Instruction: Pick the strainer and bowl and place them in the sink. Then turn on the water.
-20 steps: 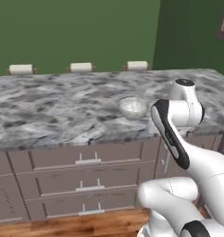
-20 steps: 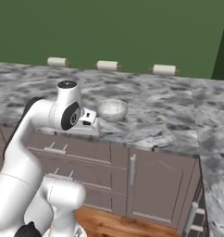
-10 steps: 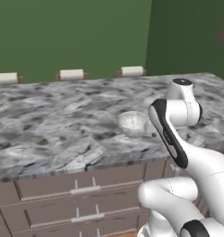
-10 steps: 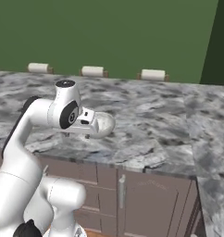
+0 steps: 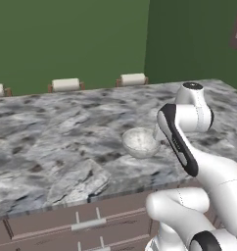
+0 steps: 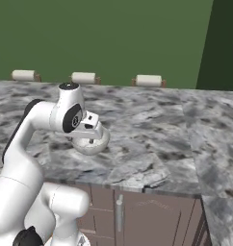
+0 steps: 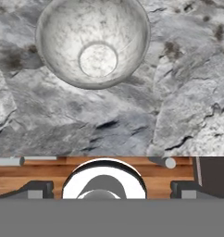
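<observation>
Speckled metal bowl [image 7: 93, 42] sits upright on the marble counter [image 5: 52, 142]; the gripper's opening cannot be told.

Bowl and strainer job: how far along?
Nothing looks done: the bowl sits upright and empty on the grey marble counter, not in a sink. In hand: the hand view looks down on the bowl from above, and in the right base view the arm's wrist hangs just over it; the pictures do not show whether the gripper is open or shut. Left: grasp the bowl, move both items, turn on the water.
</observation>
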### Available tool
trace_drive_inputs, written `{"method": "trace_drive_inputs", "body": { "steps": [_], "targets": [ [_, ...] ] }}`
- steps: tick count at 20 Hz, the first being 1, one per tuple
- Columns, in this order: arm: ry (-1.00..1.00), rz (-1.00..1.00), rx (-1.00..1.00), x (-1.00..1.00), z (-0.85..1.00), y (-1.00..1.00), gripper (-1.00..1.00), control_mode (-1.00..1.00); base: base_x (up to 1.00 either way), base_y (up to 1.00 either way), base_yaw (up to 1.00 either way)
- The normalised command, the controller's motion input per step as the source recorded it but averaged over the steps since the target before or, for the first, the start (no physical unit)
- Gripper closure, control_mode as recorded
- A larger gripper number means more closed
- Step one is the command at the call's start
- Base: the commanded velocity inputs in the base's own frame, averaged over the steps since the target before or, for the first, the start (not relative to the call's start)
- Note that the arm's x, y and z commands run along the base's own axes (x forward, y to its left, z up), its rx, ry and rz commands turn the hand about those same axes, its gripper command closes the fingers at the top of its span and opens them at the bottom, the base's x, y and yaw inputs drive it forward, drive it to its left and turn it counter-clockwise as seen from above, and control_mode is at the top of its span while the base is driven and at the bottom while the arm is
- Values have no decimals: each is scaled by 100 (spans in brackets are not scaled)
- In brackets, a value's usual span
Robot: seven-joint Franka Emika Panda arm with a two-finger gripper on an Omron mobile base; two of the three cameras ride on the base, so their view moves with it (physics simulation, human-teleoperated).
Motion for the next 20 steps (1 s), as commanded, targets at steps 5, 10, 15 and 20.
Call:
{"method": "trace_drive_inputs", "body": {
  "steps": [5,10,15,20],
  "targets": [
    [0,0,0,0,0,0,-100,100,50,-1,-5],
    [0,0,0,11,0,0,-100,-100,39,-3,0],
    [0,0,0,66,0,-1,-100,-100,0,0,0],
    [0,-1,0,64,-1,-1,-100,-100,0,0,0]
  ]
}}
